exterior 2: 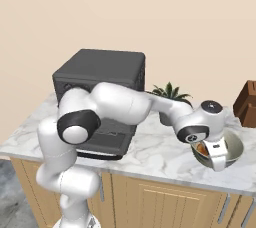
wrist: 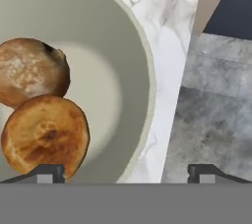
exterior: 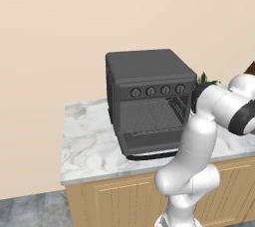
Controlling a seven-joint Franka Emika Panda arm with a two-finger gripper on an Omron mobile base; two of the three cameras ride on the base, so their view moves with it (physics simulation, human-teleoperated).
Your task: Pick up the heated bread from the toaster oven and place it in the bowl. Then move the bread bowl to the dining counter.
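Note:
The heated bread, a golden-orange bun with a browner top, lies inside the cream-white bowl and leans against a darker crusty roll. In the right base view, my gripper hangs over the grey bowl at the counter's right end, where an orange patch of the bread shows. In the hand view, my gripper is open with its tips wide apart and nothing between them. One tip is above the bun and the other is past the bowl's rim. The dark toaster oven stands with its door down and its wire rack bare.
The bowl sits close to the marble counter's front edge, with grey floor below. A potted plant stands behind my forearm beside the toaster oven. A brown block is at the far right. Panelled wood doors front the cabinet.

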